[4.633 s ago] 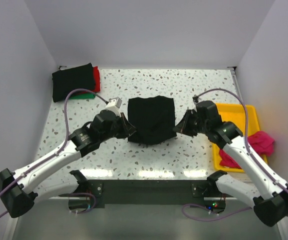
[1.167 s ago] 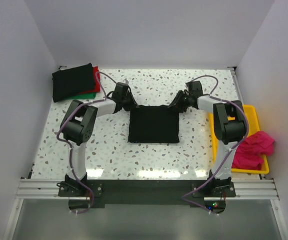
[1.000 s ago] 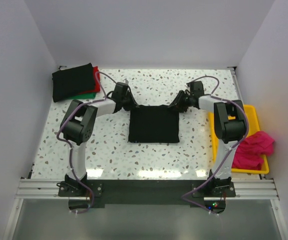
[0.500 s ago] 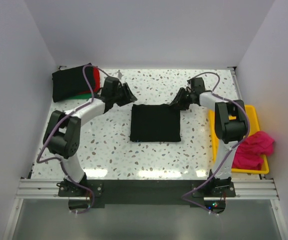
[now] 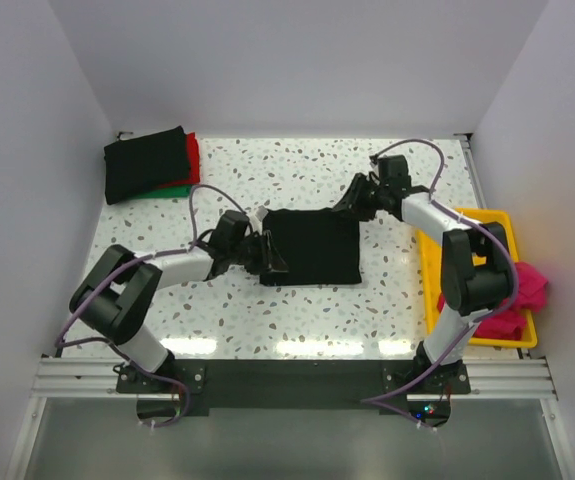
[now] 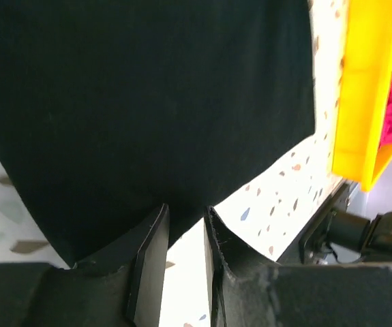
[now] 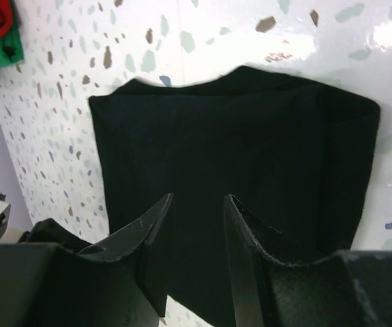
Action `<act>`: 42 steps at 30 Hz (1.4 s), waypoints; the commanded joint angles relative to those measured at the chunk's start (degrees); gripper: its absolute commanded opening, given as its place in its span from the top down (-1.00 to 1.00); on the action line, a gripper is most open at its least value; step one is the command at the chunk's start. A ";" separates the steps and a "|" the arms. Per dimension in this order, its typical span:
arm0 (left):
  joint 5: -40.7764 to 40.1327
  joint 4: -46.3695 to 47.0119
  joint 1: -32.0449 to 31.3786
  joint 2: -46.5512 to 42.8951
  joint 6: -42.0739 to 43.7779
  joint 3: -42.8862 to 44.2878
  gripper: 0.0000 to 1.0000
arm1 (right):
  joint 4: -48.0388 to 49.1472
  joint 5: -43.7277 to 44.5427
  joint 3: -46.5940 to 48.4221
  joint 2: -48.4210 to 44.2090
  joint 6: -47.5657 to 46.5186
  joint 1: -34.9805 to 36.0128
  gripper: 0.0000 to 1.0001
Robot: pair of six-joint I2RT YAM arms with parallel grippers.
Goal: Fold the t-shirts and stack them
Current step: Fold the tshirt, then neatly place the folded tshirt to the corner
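The left gripper (image 6: 185, 216) sits at the near left edge of the folded black t-shirt (image 5: 312, 245), fingers a little apart, holding nothing. The shirt lies flat in the middle of the table (image 5: 217, 300). The right gripper (image 7: 198, 199) hangs over its far right corner, fingers apart too. Folding looks done. Next, I think, both must pinch it and carry it to the pile (image 5: 147, 165) far left.

The folded shirt (image 5: 312, 245) is lying mid-table; the shirt stack (image 5: 152, 165) is sitting far left; the tray (image 5: 502, 228), at right, is holding another shirt (image 5: 527, 285).
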 commanded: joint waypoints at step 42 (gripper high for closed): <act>-2.42 -14.23 8.20 11.51 10.00 12.36 -0.43 | -2.10 13.30 -14.69 -11.23 -3.82 2.73 -0.08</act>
